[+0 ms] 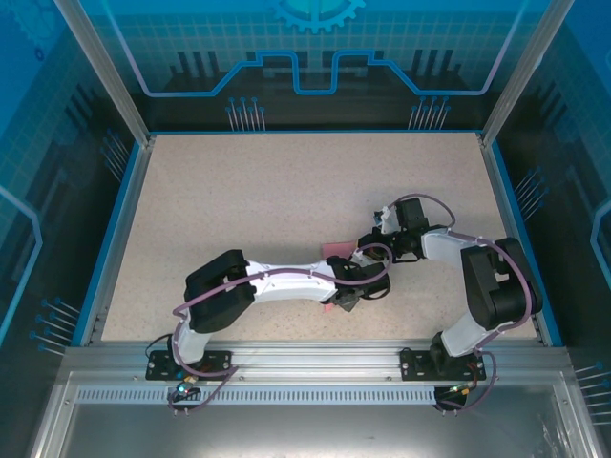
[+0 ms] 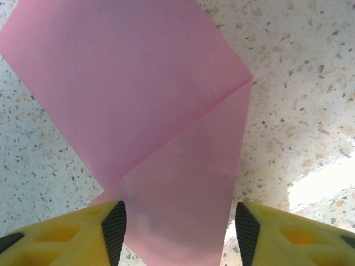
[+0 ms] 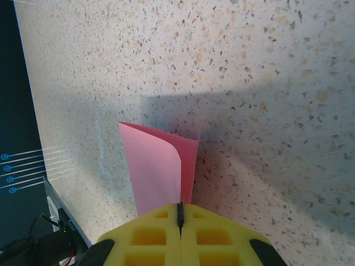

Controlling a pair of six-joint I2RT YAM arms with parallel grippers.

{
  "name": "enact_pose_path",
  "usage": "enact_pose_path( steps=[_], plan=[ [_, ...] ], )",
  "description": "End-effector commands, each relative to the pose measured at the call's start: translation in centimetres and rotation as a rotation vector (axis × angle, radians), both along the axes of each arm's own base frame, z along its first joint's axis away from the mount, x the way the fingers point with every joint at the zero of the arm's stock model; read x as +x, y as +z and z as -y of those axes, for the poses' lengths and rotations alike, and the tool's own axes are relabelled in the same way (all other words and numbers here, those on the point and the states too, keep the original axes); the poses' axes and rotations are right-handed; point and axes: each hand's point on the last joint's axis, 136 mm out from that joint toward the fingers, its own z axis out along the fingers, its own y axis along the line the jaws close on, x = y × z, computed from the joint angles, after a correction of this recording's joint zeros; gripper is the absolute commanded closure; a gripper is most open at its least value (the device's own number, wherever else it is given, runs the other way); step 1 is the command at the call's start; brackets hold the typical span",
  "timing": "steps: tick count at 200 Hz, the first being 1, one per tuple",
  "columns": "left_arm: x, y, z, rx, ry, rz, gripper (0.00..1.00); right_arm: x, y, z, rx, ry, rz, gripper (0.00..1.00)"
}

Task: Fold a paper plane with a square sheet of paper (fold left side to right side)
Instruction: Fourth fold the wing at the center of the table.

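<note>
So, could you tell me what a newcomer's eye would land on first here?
The pink paper stands out, folded over at the middle of the speckled table, where both arms meet. The right gripper is shut on its lifted, curling edge. The left gripper stands open astride one flap.

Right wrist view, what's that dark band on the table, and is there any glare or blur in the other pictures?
Right wrist: a broad soft shadow lies across the table around the paper, which is sharp. Left wrist: a washed-out bright patch on the table at lower right; the paper's near end between the yellow fingers looks slightly soft. Top external: table evenly lit.
</note>
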Motion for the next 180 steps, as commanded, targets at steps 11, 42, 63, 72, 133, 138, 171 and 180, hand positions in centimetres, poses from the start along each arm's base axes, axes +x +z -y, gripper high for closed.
enact_pose_path(
  steps=[11,42,63,72,133,138,171,180],
  plan=[
    [-0.1,-0.1,0.2,0.016,0.008,0.001,0.52,0.4,0.4,-0.7,0.007,0.016,0.009,1.0],
    [-0.3,-0.5,0.3,0.013,0.004,-0.015,0.66,0.4,0.4,-0.8,0.007,0.02,0.007,1.0],
    [-0.4,-0.5,0.3,0.011,0.002,-0.017,0.72,0.4,0.4,-0.8,0.002,0.023,0.008,1.0],
    [-0.4,-0.6,0.4,0.011,0.0,-0.019,0.75,0.4,0.4,-0.8,0.002,0.024,0.006,1.0],
    [-0.4,-0.1,0.7,-0.035,0.002,-0.039,0.91,0.7,1.3,-1.0,-0.007,0.051,0.044,0.98],
    [-0.4,0.0,0.7,-0.046,0.004,-0.043,0.93,0.8,1.5,-0.9,-0.012,0.049,0.052,0.94],
    [-0.4,0.7,1.2,-0.151,0.012,-0.095,0.98,1.6,3.9,0.6,-0.047,0.011,0.136,0.65],
    [-0.4,0.9,1.5,-0.186,0.012,-0.121,0.98,1.7,4.5,1.4,-0.066,-0.011,0.161,0.57]
  ],
)
